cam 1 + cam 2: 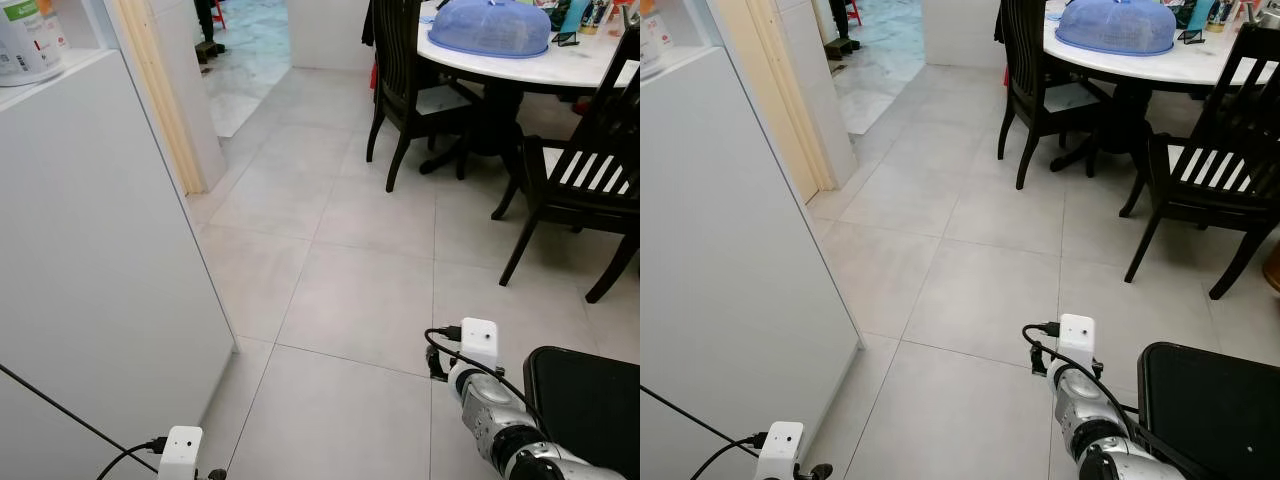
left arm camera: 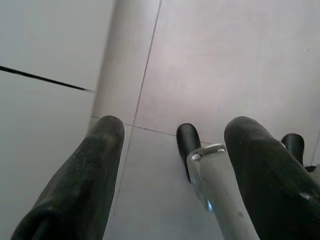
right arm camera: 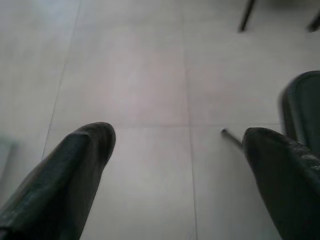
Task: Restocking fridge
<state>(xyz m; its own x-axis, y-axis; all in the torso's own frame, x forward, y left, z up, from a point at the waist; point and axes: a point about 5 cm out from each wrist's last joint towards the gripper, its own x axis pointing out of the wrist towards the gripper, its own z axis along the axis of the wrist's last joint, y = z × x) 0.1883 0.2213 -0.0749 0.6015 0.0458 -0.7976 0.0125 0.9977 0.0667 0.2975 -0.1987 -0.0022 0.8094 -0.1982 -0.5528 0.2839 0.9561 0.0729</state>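
Observation:
A tall white panel, which looks like the fridge's side or door (image 1: 100, 260), fills my left. At its top left, a white tub with a green label (image 1: 25, 40) stands on a ledge. My left gripper (image 2: 175, 125) hangs low beside the panel, open, with floor tiles between its fingers. My right gripper (image 3: 180, 135) is also open over bare tiles and holds nothing. In the eye views the right forearm (image 1: 490, 400) reaches in at the lower right. The left wrist's white camera block (image 1: 180, 450) sits at the bottom edge.
A black boxy object (image 1: 590, 410) stands close at my lower right. Ahead on the right is a round white table (image 1: 530, 68) with a blue food cover (image 1: 490, 28) and dark wooden chairs (image 1: 410, 80) (image 1: 580, 180). A doorway (image 1: 245, 50) opens at the far left. Grey tile floor (image 1: 350, 290) lies between.

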